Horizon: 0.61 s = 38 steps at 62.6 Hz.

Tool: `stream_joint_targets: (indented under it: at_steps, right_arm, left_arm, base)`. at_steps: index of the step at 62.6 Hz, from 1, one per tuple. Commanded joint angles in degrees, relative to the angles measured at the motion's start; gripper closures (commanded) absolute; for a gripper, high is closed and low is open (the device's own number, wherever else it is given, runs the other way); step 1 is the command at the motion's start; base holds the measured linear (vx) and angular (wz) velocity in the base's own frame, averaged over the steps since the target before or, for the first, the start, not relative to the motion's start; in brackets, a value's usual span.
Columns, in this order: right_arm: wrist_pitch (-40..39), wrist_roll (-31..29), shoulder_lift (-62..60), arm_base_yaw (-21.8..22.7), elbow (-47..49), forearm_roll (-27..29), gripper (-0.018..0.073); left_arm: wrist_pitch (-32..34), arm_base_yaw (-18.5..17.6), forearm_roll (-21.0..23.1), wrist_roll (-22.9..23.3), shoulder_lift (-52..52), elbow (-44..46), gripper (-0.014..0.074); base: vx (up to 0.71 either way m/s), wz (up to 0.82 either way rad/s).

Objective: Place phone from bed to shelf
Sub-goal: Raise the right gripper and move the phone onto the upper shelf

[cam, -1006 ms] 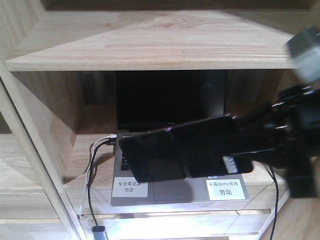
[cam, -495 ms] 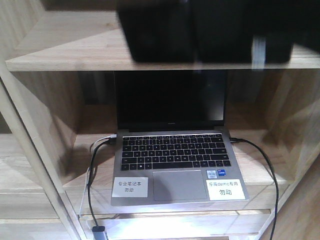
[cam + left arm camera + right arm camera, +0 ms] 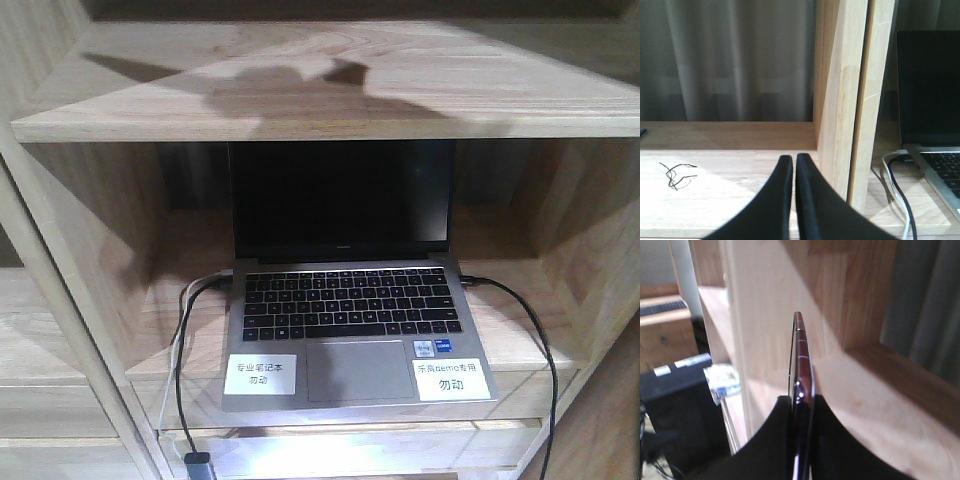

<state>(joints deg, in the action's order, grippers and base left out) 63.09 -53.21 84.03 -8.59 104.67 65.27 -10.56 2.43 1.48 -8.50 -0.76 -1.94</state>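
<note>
Gripping the phone edge-on, right claw beside shelf.

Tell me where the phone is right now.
The phone shows only in the right wrist view, held edge-on between the right gripper's fingers beside the shelf's pale boards. It is absent from the front view, where only the laptop sits.
</note>
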Motion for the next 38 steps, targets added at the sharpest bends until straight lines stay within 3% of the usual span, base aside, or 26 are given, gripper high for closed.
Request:
stream_joint_targets:
  at_steps: [1,9,25,38]
  right_arm:
    - [-3.3,-0.7,3.1,0.0,5.4,6.5,0.0561]
    - [-3.1,-0.7,8.4,-0.3,9.2,8.4,0.0561]
    - [-5.9,-1.4,16.0,-6.0,11.1,6.7,0.0561]
    - [-8.0,-3.1,19.8,-6.2,11.1,6.6,0.0561]
  left_arm:
    - [4.1,-0.2,0.5,0.3,-0.8,1.2,0.0595]
    - [4.1,-0.2,0.5,0.3,-0.8,1.2,0.0595]
    - [4.1,-0.2,0.5,0.3,-0.8,1.2,0.0595]
    - [4.1,-0.2,0.5,0.3,-0.8,1.2,0.0595]
  base:
    - [0.00,0.00]
    - [0.00,0.00]
    - [0.00,0.00]
    - [0.00,0.00]
